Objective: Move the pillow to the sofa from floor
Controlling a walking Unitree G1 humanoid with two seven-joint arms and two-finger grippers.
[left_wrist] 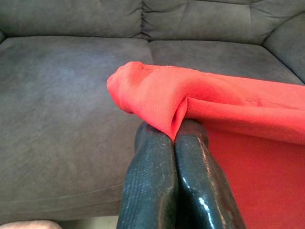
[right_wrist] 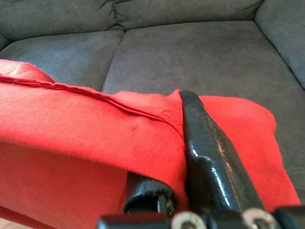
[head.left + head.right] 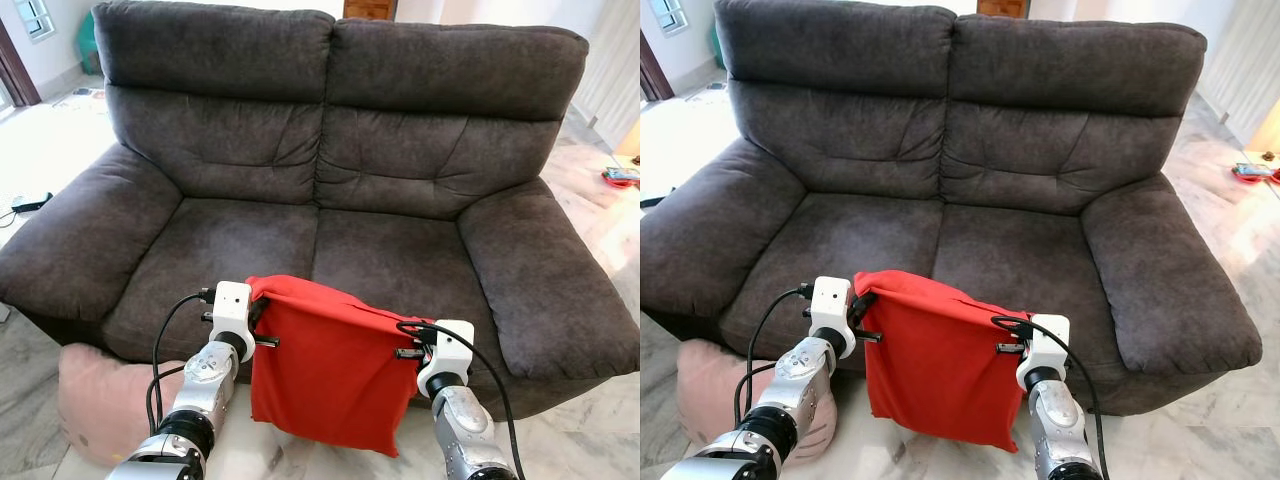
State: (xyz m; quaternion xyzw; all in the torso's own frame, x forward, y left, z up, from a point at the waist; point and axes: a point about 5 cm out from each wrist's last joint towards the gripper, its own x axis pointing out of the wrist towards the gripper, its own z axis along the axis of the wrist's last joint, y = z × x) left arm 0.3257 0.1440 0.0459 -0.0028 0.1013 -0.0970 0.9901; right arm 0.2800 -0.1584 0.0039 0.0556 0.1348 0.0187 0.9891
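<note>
I hold the red cloth (image 3: 325, 365) up by its top edge, my left claw (image 3: 262, 322) pinched tight on its left corner and my right claw (image 3: 408, 342) clamped on its right corner, so it hangs flat like a sheet, its long top edge running side to side between my two arms. It hangs off the floor, in front of the front edge of the sofa (image 3: 330, 215). The seat cushions lie straight ahead and slightly above its lower half, bare, so I judge a lift forward lands it. A pink cushion (image 3: 100, 400) sits on the floor by my left arm.
</note>
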